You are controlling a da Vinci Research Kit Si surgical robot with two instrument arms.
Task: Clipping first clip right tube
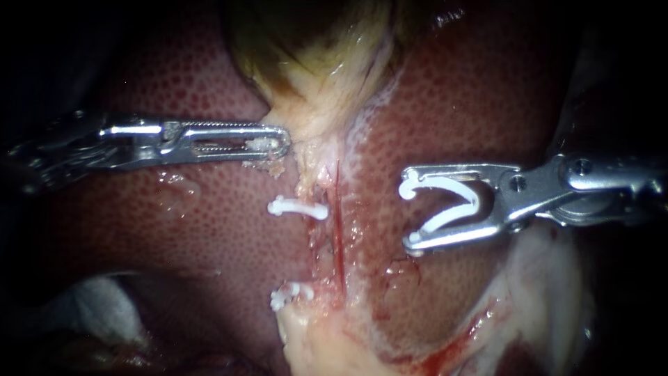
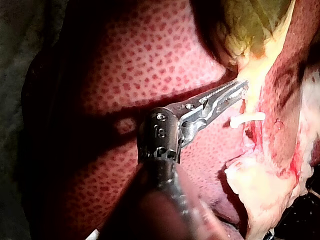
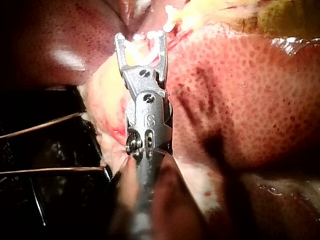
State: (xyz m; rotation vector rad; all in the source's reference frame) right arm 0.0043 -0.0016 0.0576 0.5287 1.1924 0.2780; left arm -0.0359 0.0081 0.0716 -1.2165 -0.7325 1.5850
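On the left, the left instrument (image 1: pixel 282 141) reaches in level across the liver (image 1: pixel 209 230). Its claw looks clenched on the pale gallbladder neck (image 1: pixel 306 118), just under the yellow-green gallbladder (image 1: pixel 313 49), and seems to hold that stalk towards the far side.

Just right of that claw and nearer to me is the pale left tube (image 1: pixel 311 188). It already carries a far clip (image 1: pixel 298 207) set crosswise on it and a close cluster of near clips (image 1: pixel 289 294) lower down.

Beside it to the right runs the right tube (image 1: pixel 338 223), a thin red strand. It is bare, with no clip on it. Its long axis runs from near to far, close against the left tube and roughly parallel to it.

Further right, with a strip of bare liver between, is the right instrument (image 1: pixel 408 216). Its claw stands wide and grasps a white open clip (image 1: pixel 475 203), one leg seated along each half. The mouth of the clip faces left, straight at the red strand and square to its length.

So the tube lies to the left of that claw, crosswise to the mouth, and not yet inside it. As I judge it, the next move is a level advance to the left until the two clip legs straddle the red strand alone. The risk is the tips also catching the pale tube touching its far side.
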